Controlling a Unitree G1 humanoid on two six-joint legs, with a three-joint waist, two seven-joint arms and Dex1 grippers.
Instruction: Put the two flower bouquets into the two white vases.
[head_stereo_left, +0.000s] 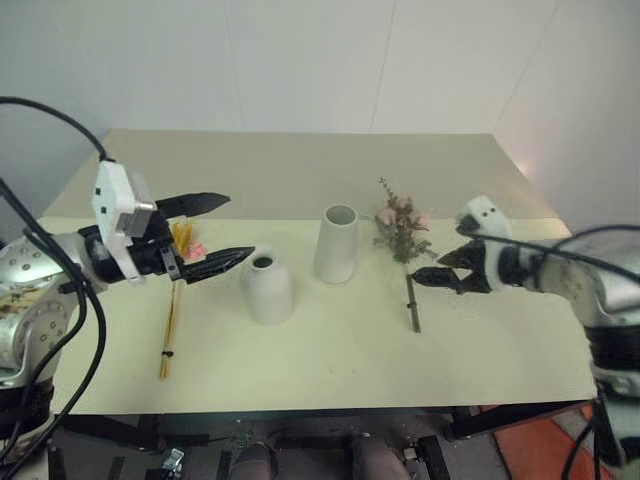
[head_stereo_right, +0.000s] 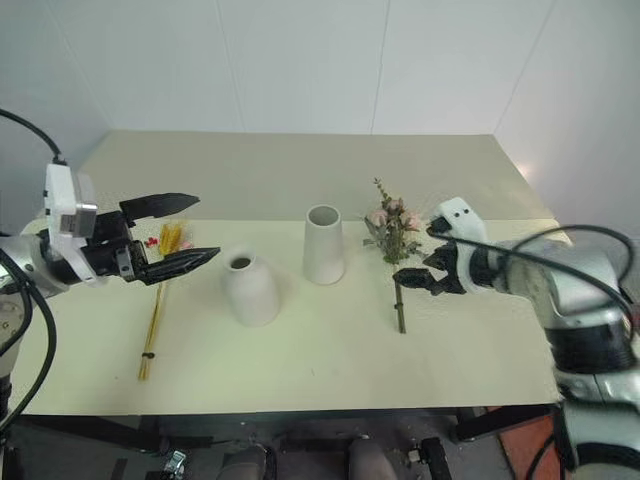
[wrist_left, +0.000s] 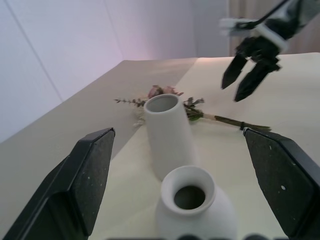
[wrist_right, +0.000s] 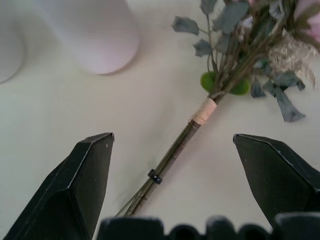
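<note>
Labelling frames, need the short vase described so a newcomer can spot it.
On the table, two white vases stand mid-way between the lying bouquets. The short vase is the one nearer the wheat bouquet: rounded, narrow-mouthed, unlike the tall vase.

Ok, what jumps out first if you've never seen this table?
Two white vases mid-table: the tall vase and, to its left, the round vase. The rose bouquet lies flat right of them, with the open right gripper hovering by its stem. The wheat bouquet lies at the left, under the open left gripper.
</note>
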